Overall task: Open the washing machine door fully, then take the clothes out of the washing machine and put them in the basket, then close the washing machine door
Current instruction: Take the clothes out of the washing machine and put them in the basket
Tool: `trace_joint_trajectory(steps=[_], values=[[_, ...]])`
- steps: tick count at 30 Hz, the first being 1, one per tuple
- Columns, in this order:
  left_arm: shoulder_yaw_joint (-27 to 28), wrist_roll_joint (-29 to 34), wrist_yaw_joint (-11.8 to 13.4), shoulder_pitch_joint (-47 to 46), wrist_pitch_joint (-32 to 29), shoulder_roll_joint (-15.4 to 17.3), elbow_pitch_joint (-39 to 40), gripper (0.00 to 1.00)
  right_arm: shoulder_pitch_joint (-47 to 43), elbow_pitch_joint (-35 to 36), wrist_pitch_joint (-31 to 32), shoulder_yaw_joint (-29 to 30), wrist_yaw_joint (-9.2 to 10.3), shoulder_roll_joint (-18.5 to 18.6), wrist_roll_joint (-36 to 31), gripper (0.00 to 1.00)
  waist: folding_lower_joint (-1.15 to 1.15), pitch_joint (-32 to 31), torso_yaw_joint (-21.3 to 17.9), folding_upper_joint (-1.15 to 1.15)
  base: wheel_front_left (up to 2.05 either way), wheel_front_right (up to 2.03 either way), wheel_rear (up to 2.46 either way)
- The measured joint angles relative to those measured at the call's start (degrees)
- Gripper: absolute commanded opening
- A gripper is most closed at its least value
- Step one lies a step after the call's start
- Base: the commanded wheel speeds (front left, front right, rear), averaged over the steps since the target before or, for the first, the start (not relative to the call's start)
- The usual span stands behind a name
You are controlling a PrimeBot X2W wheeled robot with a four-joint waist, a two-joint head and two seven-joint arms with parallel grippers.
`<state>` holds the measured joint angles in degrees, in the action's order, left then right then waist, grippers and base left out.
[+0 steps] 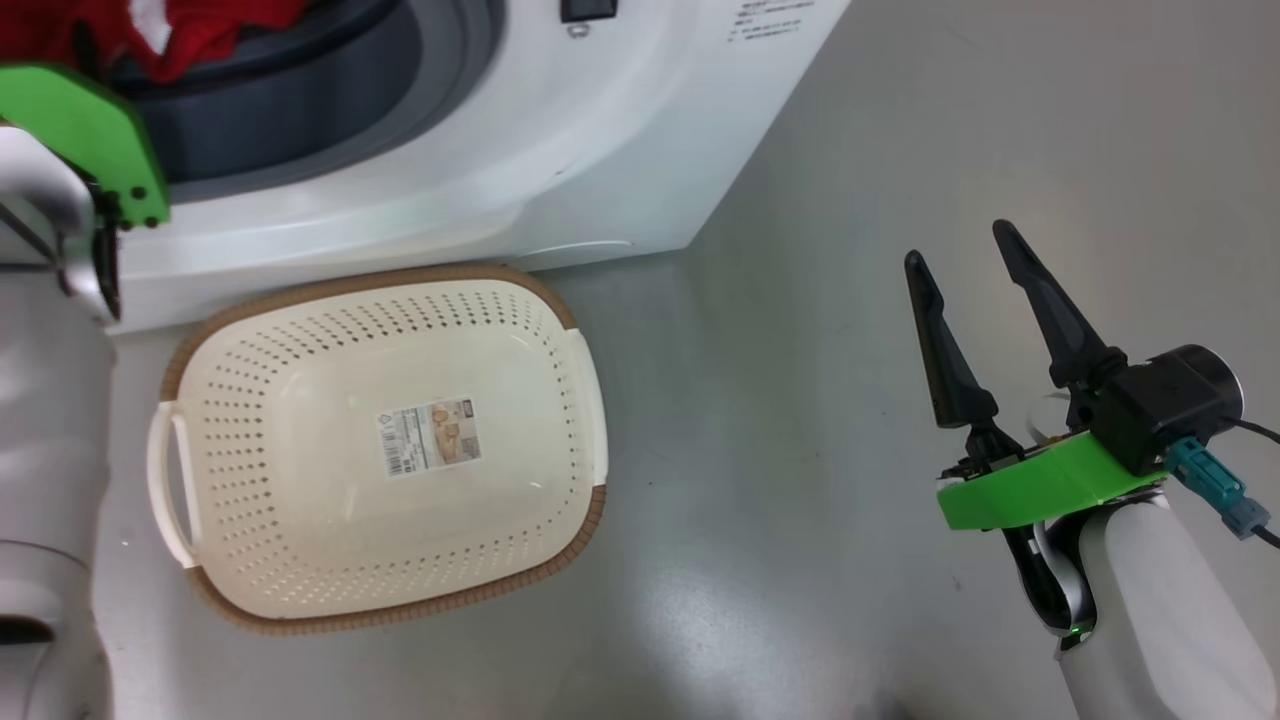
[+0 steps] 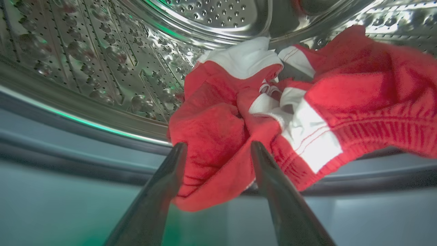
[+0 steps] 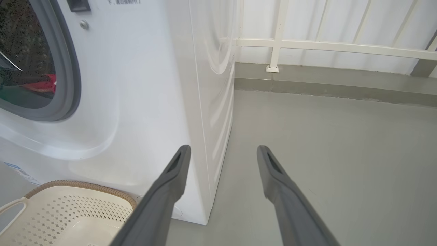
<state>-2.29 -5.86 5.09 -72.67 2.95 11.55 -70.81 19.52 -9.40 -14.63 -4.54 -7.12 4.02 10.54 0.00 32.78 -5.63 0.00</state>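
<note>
Left arm [image 1: 45, 400] into the washing machine [image 1: 500, 150], jaws wide before the clothes [image 2: 211, 136]

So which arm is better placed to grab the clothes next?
Left. The left pincer, open, is at the drum mouth with the clothes right before it. The right pincer, open, hangs over floor beside the washing machine, away from the opening.

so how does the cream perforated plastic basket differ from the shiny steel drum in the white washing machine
The cream perforated plastic basket is empty apart from a paper label; the steel drum holds red-and-white clothes. The basket is matt with a brown rim; the drum is glossy metal. Both are perforated.
</note>
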Motion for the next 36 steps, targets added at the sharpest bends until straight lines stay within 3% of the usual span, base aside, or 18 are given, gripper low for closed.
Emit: trace_joint_trajectory(steps=[12, 13, 14, 29, 36], values=[[-4.10, 3.07, 1.63, -1.61, -4.79, 3.66, -2.52, 1.00, 0.79, -0.19, 0.00, -1.60, 0.00, -0.46, 1.59, 1.00, 0.00, 1.68, -2.50, 0.00, 0.00, 0.00, 0.00], [-4.37, 3.19, 1.71, -1.61, -4.54, 3.74, -2.58, 0.43, 0.79, -0.29, 0.00, -1.60, 0.00, -0.46, 1.78, 1.00, 0.00, 1.69, -2.55, 0.00, 0.00, 0.00, 0.00], [-4.48, 3.23, 1.76, -1.60, -4.28, 3.78, -2.71, 0.00, 0.79, -0.40, 0.00, -1.60, 0.00, -0.47, 1.92, 1.00, 0.00, 1.66, -2.59, 0.00, 0.00, 0.00, 0.00], [-2.93, -0.26, 1.23, -0.90, 4.61, 2.89, -3.12, 0.00, 0.74, -1.37, 0.00, -1.49, 0.00, -0.54, 2.00, 1.00, 0.00, 0.12, -1.55, 0.00, 0.00, 0.00, 0.00], [1.38, -6.22, -1.71, 0.98, 9.81, 1.32, -1.74, 0.00, 0.63, -1.65, 0.00, -1.49, 0.00, -0.36, 2.00, 1.00, 0.00, -1.30, -0.51, 0.00, 0.00, 0.00, 0.00]])
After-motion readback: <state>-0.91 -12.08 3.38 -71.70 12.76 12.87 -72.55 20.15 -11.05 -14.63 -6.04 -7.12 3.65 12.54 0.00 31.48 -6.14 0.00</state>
